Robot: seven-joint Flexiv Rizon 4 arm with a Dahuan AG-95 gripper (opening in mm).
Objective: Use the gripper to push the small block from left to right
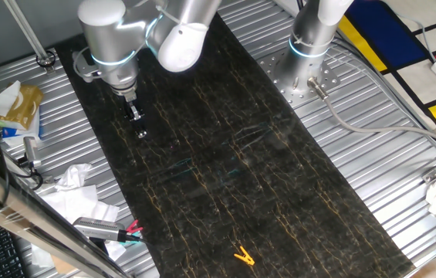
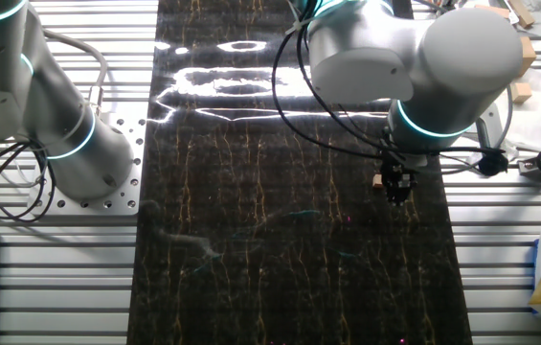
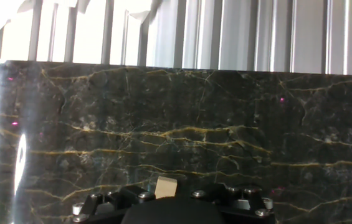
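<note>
The gripper (image 1: 140, 130) is hanging low over the black marbled mat (image 1: 233, 154), near the mat's left long edge in one fixed view, under the arm's wrist with its glowing cyan ring (image 1: 113, 59). In the other fixed view the gripper (image 2: 396, 189) is sitting close to the mat's right edge, and the small block (image 2: 377, 180) is showing as a light-brown cube just beside the fingertips, on their left; whether they are touching is hard to tell. In the hand view the small block (image 3: 165, 186) is lying right at the front of the black finger mount, on the mat. The jaws look narrow and closed together, with nothing between them. A yellow-orange clip (image 1: 243, 255) is lying well apart, near the mat's near end. The second arm's bolted base (image 1: 305, 73) is standing on the ribbed bench beside the mat
</note>
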